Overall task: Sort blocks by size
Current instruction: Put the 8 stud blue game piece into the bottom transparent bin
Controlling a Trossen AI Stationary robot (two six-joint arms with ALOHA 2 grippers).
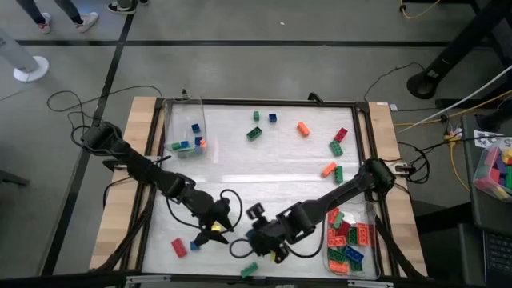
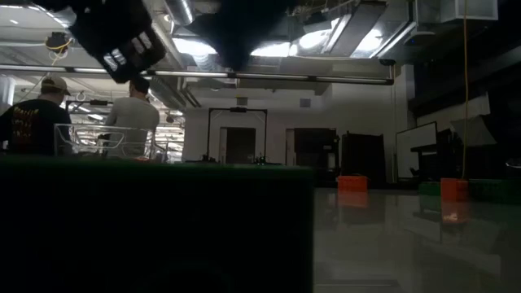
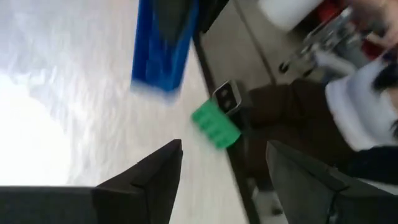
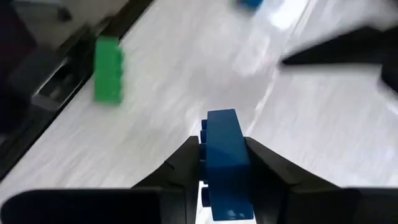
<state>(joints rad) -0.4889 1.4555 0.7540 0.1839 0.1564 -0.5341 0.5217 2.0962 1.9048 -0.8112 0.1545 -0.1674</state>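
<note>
Two pincers: right pincer (image 4: 222,163) grips blue block (image 4: 225,158); left pincer (image 3: 224,165) wide.

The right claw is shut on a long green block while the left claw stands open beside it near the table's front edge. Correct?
Not quite: the block in the right claw is blue, not green, as the right wrist view shows. A green block lies loose on the table. The left claw is open, as stated.

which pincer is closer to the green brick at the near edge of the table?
Right. The right pincer, shut on a blue brick, sits just above the green brick. The left pincer, open, is farther up and to its left.
</note>
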